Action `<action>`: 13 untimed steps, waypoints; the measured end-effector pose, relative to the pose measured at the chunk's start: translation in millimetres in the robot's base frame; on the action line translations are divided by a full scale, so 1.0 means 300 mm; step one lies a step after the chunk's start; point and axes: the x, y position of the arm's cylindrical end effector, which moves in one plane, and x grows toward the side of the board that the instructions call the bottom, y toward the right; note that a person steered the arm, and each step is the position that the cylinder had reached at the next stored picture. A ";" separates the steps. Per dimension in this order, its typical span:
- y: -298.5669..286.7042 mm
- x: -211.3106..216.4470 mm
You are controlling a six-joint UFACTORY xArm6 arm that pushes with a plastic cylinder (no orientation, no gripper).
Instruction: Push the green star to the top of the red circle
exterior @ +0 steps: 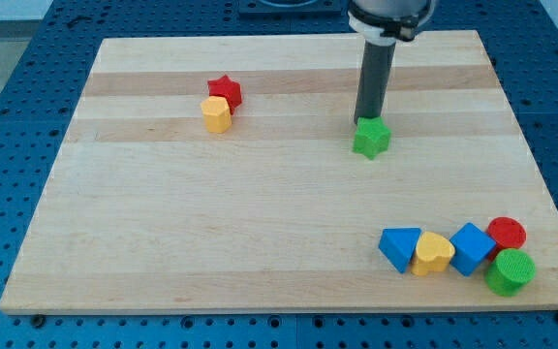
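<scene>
The green star [371, 139] lies right of the board's middle, in the upper half. My tip [367, 121] stands at the star's top edge, touching it or just behind it. The red circle [506, 234] lies at the lower right, in a cluster of blocks, far below and to the right of the star.
The wooden board [211, 242] sits on a blue perforated table. A red star [226, 91] and a yellow hexagon [217, 114] touch at the upper left. At the lower right lie a blue triangle [399, 248], a yellow heart [433, 254], a blue cube [471, 248] and a green circle [511, 272].
</scene>
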 end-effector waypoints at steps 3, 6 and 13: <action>-0.068 0.176; -0.059 0.380; 0.277 0.330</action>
